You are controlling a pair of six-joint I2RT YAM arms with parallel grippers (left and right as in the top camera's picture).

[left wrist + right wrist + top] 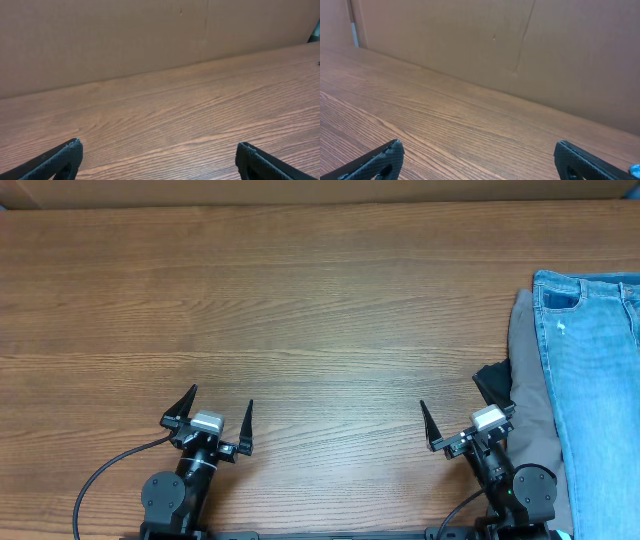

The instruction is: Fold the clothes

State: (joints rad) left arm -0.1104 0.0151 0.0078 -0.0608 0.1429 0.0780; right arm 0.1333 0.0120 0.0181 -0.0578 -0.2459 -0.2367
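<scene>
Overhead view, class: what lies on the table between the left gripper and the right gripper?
Nothing. The overhead view shows only bare wood of the table between the left gripper and the right gripper; both are open.

A wood-grain desk [320, 310] fills the scene, its grain running left to right, and a plain brown cardboard wall [125, 35] with a vertical seam stands along its far edge.

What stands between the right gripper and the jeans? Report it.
Nothing upright. The edge of the grey trousers and a dark bit of cloth lie between the open right gripper and the jeans.
</scene>
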